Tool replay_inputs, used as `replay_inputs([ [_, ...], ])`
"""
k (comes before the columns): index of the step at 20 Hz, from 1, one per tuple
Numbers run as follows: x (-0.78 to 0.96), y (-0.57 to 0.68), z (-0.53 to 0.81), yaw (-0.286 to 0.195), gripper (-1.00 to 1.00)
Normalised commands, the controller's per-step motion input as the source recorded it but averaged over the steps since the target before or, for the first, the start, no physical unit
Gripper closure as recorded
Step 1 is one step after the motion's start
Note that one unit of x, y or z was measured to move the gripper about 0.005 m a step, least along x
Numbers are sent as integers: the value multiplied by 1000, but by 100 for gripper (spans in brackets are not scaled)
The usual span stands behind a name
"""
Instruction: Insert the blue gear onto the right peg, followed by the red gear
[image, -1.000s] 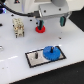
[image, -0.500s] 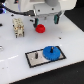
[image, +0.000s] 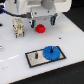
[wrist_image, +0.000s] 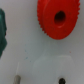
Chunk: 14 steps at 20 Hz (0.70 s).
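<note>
One grey, black-rimmed base plate (image: 44, 56) lies on the white table (image: 70, 37), carrying one flat blue gear (image: 50, 52) seated at its exterior-view-right end, with one thin dark peg (image: 37, 54) standing bare beside it. One smaller red gear (image: 41, 27), toothed with a round hub, lies on the table beyond the plate, directly beneath the gripper (image: 43, 19); its fingers are spread apart.

A white table (image: 15, 55) fills the scene, its surface glossy under the light. Toward the exterior view's left and far side, a small beige, boxy fixture (image: 18, 27) with dark gaps stands upright on the tabletop. Thin dark cables (image: 6, 22) run along the far left behind it. In the wrist view, a dark green gripper finger pad shows at the frame edge, beside a blurred white rounded part (wrist_image: 50, 70); the white part cannot be identified.
</note>
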Motion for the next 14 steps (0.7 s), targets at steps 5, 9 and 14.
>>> replay_inputs([
  [5,-79,-98,-298,0,-100],
  [9,-56,-57,-187,0,100],
  [14,-14,-19,-93,0,100],
])
